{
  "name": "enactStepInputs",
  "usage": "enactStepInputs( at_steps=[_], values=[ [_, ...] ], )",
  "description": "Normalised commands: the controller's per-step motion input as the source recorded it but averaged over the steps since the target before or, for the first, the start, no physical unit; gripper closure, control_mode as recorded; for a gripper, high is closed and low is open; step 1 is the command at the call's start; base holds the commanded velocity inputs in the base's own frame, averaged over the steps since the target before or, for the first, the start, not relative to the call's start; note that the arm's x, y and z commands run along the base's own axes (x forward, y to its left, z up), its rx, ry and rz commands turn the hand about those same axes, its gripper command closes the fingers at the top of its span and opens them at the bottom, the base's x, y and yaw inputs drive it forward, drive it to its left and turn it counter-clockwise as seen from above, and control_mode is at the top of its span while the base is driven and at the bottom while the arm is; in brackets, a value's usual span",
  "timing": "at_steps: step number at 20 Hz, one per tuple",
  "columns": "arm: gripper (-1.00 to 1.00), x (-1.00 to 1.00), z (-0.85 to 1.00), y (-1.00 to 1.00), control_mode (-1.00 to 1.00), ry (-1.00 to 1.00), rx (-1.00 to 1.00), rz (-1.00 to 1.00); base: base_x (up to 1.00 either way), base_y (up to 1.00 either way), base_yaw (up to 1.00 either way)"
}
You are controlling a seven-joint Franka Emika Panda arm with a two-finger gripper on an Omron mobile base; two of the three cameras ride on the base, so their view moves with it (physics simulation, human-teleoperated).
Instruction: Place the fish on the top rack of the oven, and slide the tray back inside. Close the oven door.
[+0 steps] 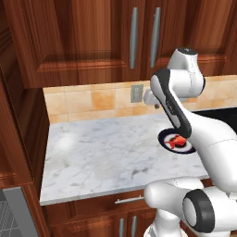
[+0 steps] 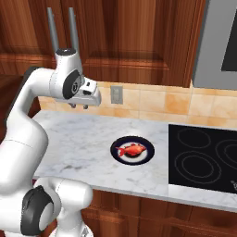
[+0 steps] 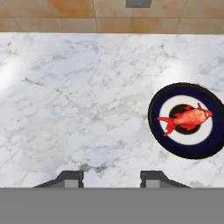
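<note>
The red-orange fish (image 1: 177, 141) (image 2: 132, 150) (image 3: 188, 118) lies on a round white plate with a dark rim (image 2: 115, 150) (image 3: 154, 114) on the marble counter. My gripper (image 2: 78, 106) (image 3: 112, 177) (image 1: 153, 102) hangs high above the counter, left of the plate. It points down, open, with bare marble between its fingertips. At the lower left corner of the left base view are the oven's grey steel edge (image 1: 17, 207) and a bit of wire-grid rack (image 1: 3, 217). The oven door is out of view.
The marble counter (image 1: 92, 152) runs to a tiled backsplash with a wall outlet (image 2: 115, 95). A black cooktop (image 2: 203, 157) lies right of the plate, with a grey appliance (image 2: 215, 41) above it. Red-brown cabinets with steel handles (image 1: 134, 37) hang overhead.
</note>
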Motion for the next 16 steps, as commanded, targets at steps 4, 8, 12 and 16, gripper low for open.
enactStepInputs(
  at_steps=[4,8,12,16],
  values=[
    [-1.00,-0.49,-0.09,-0.08,-1.00,-0.06,0.00,-0.06,0.00,0.00,0.00],
    [-1.00,-0.75,-0.28,-0.16,-1.00,-0.09,0.00,-0.24,0.00,0.00,0.00],
    [-1.00,-0.49,-0.35,-0.07,-1.00,-0.11,-0.01,-0.27,0.00,0.00,0.00],
    [-1.00,-0.05,-0.40,-0.27,-1.00,-0.03,-0.02,-0.25,0.00,0.00,0.00]
  ],
)
